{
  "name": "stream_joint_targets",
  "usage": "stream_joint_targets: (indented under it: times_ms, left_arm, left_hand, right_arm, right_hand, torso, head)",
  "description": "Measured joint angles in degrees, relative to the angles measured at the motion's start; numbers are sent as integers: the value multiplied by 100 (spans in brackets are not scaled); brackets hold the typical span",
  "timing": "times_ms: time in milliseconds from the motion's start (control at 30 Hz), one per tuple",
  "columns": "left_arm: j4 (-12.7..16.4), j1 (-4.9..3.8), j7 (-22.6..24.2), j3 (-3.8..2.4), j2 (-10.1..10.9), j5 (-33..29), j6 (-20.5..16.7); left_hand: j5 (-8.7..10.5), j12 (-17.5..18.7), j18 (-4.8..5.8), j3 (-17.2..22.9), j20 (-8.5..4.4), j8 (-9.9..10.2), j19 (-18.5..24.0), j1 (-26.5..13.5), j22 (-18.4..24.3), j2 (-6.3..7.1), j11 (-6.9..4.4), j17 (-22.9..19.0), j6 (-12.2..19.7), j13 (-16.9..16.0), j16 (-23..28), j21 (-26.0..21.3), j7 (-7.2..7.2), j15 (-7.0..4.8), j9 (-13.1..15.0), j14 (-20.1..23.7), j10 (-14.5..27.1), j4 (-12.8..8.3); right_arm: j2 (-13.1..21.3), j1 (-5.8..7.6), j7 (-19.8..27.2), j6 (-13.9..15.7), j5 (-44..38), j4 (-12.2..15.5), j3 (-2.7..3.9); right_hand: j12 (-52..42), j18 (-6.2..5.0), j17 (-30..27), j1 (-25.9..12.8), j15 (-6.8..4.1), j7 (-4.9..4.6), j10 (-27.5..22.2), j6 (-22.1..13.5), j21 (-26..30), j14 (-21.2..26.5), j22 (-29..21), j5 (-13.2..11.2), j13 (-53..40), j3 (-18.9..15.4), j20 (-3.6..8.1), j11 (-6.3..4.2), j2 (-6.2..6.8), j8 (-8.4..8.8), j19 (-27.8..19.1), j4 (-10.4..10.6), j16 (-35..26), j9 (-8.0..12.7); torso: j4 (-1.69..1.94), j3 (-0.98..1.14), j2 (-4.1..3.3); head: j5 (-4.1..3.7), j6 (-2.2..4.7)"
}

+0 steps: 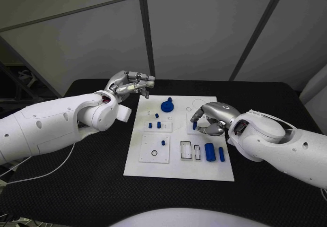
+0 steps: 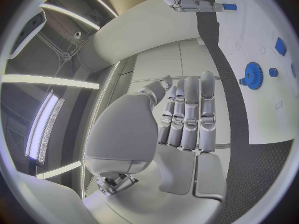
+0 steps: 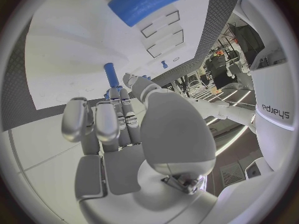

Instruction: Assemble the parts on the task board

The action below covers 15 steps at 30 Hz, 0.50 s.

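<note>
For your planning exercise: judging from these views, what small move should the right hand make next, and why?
Probably lower the small blue peg straight down into the task board. The right hand pinches it over the board's right side, while the left hand hovers empty off the far left corner.

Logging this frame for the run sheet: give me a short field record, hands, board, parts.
left hand: raised off the far left corner of the task board, fingers together, holds nothing
right hand: over the board's right side, pinching a small blue peg
gear: blue, on the board's far part
blue cylinder: lying near the board's right edge
</note>
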<state>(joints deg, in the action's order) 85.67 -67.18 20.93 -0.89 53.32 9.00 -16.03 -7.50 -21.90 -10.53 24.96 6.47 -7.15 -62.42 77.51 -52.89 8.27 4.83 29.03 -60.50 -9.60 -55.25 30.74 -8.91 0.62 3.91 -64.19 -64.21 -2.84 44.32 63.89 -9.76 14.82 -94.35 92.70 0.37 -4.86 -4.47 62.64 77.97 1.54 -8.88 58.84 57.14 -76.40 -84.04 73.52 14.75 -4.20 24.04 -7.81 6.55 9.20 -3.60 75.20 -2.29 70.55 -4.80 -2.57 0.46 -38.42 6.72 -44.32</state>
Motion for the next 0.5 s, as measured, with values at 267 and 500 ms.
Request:
stream_joint_targets:
  times_ms: [267,500]
  left_arm:
    - [4,0,-2,0,5,0,5]
    - [4,0,-4,0,9,0,8]
  left_hand:
    - [0,0,-1,0,0,0,0,0,0,0,0,0,0,1,0,0,0,0,0,0,0,0]
    - [0,0,0,0,0,0,0,0,-1,0,0,1,0,1,0,0,0,0,0,0,0,0]
  right_arm:
    - [-134,-25,-24,-76,-118,-207,-19]
    - [-168,-23,-29,-76,-168,-249,-18]
  right_hand:
    - [-71,0,-27,54,0,0,-20,0,14,0,-17,0,15,0,16,20,-54,-4,-26,0,0,-1]
    - [-150,0,-33,84,0,0,12,0,14,0,-13,-27,10,0,15,-12,-84,-22,-26,0,0,-7]
  torso:
    - [-1,-1,-5]
    - [-4,-1,-4]
  head:
    - [12,-3]
    - [10,-2]
